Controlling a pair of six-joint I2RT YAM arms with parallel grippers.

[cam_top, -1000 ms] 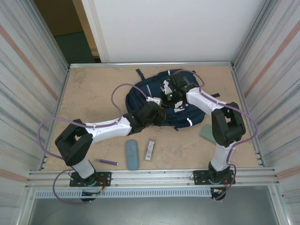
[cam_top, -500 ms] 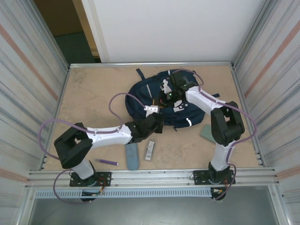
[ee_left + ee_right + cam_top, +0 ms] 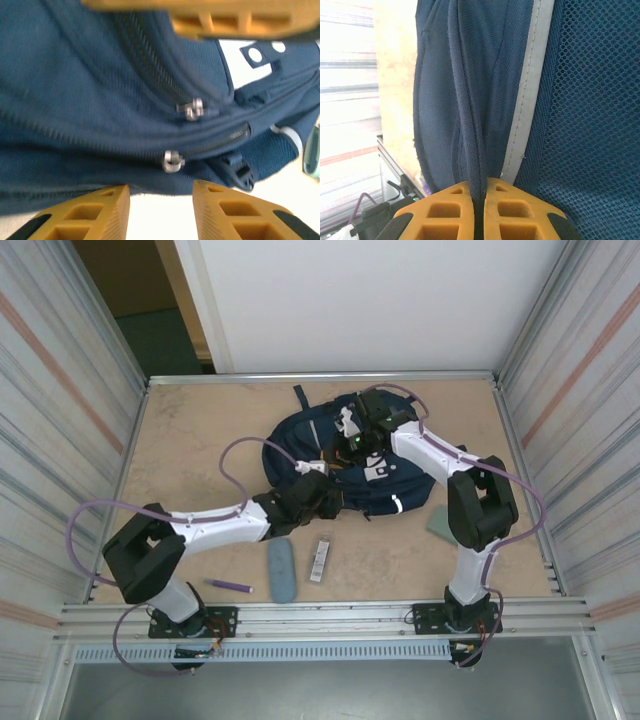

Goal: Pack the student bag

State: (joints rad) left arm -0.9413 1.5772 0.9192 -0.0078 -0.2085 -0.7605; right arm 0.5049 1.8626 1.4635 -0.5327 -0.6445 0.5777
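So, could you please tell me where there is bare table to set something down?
Bare table lies at the far left, between the student bag and the left wall, and at the front, between the barcoded strip and the right arm's base. Crowded: near left, with the left arm, grey case and purple pen.

- I see the large navy-blue fabric backpack (image 3: 295, 440) lying flat at the far middle of the table (image 3: 200, 440), front face up, I think; my overhead view is partly blocked.
- A pale square patch (image 3: 374, 472) and a white stripe (image 3: 400, 502) mark its near side.
- Up close, two silver zip pulls (image 3: 190, 108) sit on its front zips, and a fold of its mesh fabric (image 3: 470, 100) stands bunched.
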